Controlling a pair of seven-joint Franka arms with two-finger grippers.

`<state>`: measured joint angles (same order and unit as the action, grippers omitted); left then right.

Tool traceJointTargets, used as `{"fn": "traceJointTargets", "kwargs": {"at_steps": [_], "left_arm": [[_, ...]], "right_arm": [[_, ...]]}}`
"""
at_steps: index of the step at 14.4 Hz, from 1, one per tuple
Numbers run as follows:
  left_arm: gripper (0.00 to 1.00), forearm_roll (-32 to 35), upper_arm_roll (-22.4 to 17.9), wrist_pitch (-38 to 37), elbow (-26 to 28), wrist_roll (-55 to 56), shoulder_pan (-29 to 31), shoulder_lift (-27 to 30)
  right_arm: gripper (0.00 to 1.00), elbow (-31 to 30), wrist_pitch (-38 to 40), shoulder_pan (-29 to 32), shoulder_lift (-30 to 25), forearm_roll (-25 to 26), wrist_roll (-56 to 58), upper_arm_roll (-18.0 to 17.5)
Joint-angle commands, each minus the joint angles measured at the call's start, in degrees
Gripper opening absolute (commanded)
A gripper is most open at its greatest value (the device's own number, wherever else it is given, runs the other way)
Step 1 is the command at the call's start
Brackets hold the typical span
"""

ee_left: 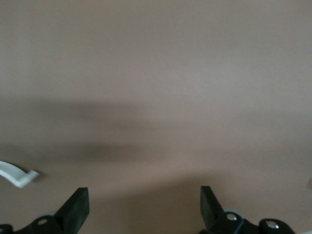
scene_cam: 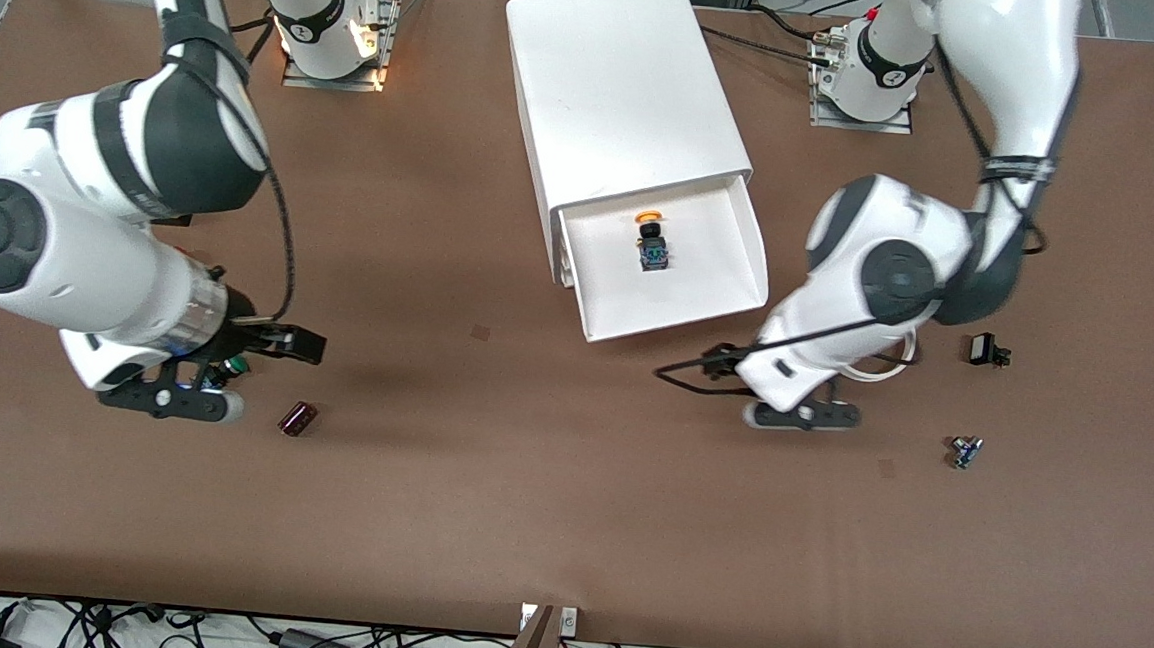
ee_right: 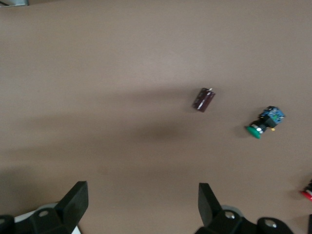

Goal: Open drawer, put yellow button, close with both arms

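The drawer [scene_cam: 698,306], the uppermost one of the white cabinet [scene_cam: 622,86], stands pulled out toward the front camera. On the drawer's white floor lies the yellow button [scene_cam: 652,240], its yellow-orange cap pointing toward the cabinet. My left gripper [scene_cam: 802,415] [ee_left: 145,197] is open and empty. It hangs over bare table near the drawer's front corner, toward the left arm's end. My right gripper [scene_cam: 171,401] [ee_right: 142,192], also open and empty, hangs over the table toward the right arm's end.
A dark red cylinder [scene_cam: 297,418] [ee_right: 203,99] and a green-capped switch [scene_cam: 231,367] [ee_right: 265,122] lie by the right gripper. A red-capped part [ee_right: 307,194] shows at the right wrist view's edge. A small black part [scene_cam: 986,350] and a small blue part [scene_cam: 966,451] lie toward the left arm's end.
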<state>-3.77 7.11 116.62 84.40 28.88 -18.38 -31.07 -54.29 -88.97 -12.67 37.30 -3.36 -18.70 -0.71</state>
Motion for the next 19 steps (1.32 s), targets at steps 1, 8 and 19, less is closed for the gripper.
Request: {"fn": "traceJointTargets", "kwargs": {"at_steps": [1,8,19], "left_arm": [[1.00,2.1,-0.4,1.9,0.2,5.1,-2.4,-0.7],[1.00,1.5,2.8,-8.7,1.6,15.9,-3.5,1.5],[1.00,-4.9,7.7,-15.4,8.0,15.9,-3.2,5.1]], "right_arm": [[1.00,-1.2,1.3,3.0,-2.0,-0.4,1.4,-0.9],[1.00,-14.9,-3.3,10.6,-12.7,1.8,11.0,-0.9],[1.00,-23.5,-2.9,15.3,-24.5,3.0,25.6,1.6]]}}
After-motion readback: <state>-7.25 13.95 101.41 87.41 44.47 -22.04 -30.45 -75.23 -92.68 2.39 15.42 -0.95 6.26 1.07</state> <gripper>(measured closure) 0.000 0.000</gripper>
